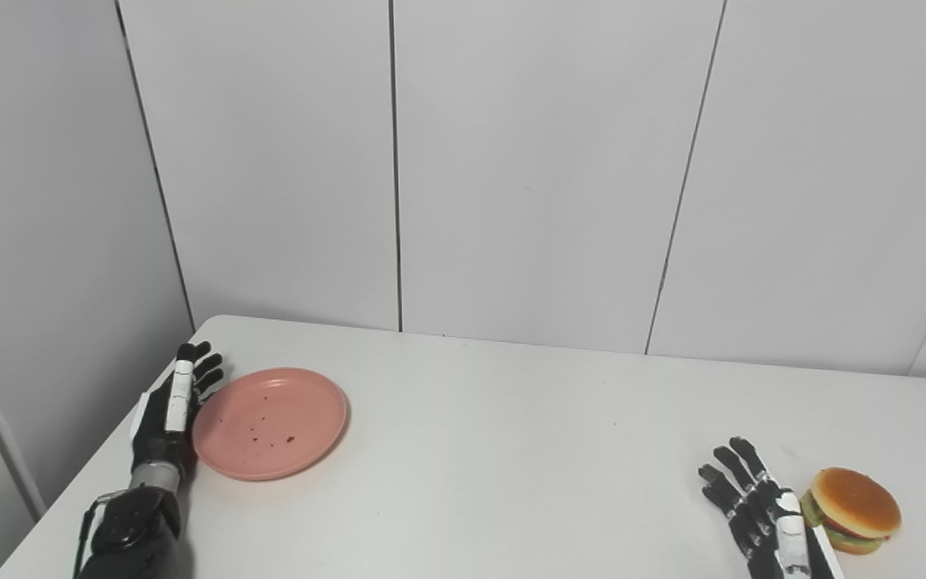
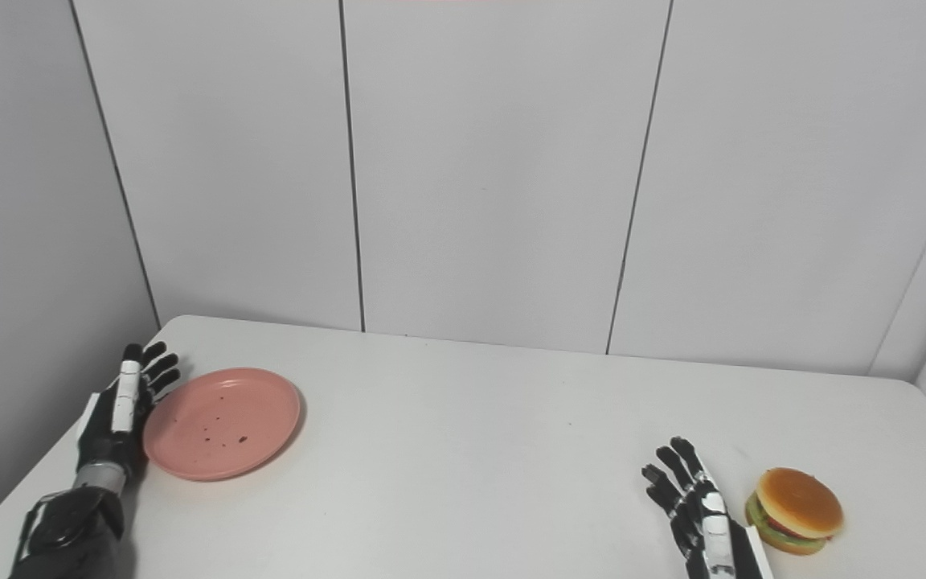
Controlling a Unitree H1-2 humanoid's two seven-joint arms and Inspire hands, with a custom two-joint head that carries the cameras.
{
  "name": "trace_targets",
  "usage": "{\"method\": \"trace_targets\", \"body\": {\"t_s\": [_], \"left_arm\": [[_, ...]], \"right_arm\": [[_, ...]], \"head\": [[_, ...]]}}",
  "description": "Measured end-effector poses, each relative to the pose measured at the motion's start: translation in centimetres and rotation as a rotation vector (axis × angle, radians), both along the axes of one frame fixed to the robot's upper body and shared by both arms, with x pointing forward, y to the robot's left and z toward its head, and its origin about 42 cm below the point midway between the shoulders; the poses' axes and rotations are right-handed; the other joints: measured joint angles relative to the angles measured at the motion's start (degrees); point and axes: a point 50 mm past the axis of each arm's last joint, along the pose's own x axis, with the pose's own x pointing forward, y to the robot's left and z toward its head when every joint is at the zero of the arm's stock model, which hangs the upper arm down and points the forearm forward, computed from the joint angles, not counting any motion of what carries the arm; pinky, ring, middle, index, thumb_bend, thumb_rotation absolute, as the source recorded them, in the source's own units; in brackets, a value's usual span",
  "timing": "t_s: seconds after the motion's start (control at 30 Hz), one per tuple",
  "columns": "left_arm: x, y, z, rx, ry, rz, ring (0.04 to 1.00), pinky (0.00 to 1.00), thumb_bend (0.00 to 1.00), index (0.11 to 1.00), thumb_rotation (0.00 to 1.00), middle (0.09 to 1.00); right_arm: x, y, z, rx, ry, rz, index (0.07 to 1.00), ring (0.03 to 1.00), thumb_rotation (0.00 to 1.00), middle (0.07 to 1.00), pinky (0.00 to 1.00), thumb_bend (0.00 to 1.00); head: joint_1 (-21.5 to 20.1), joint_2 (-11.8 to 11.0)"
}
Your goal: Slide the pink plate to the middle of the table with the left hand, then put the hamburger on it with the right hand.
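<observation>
Right hand beside layered hamburger, seemingly apart.

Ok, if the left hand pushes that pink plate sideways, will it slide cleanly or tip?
The pink plate is shallow and lies flat on the smooth white table, so it probably slides, not tips. The left hand sits at its left rim; an off-centre push may spin it. It looks rigid and light.

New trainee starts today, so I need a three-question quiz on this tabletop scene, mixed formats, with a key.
1. True or false: the hamburger lies on the pink plate.
2. Which hand is beside the plate? A) left hand B) right hand
3. Fill in: dark ____ dot the plate.

Key: 1 false, it sits on the table by the right hand; 2 A; 3 crumbs.
</observation>
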Motion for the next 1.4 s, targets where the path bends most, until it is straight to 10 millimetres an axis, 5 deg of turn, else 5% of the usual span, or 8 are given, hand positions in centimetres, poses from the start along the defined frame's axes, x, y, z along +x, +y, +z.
{"method": "trace_targets", "body": {"t_s": [1.07,1.4], "left_arm": [[1.6,-6.9,-0.2,0.015,-0.012,-0.17,0.874,0.8,0.98,0.856,0.94,0.864],[1.3,-10.8,-0.3,0.023,-0.008,-0.256,0.885,0.81,0.96,0.859,0.94,0.872]], "right_arm": [[-0.6,0.4,0.1,-0.003,0.0,-0.021,0.909,0.852,1.0,0.894,0.89,0.8],[-0.7,0.5,0.0,-0.004,0.004,-0.022,0.904,0.846,1.0,0.89,0.88,0.8]], "head": [[-1.32,0.97],[-1.76,1.14]]}}
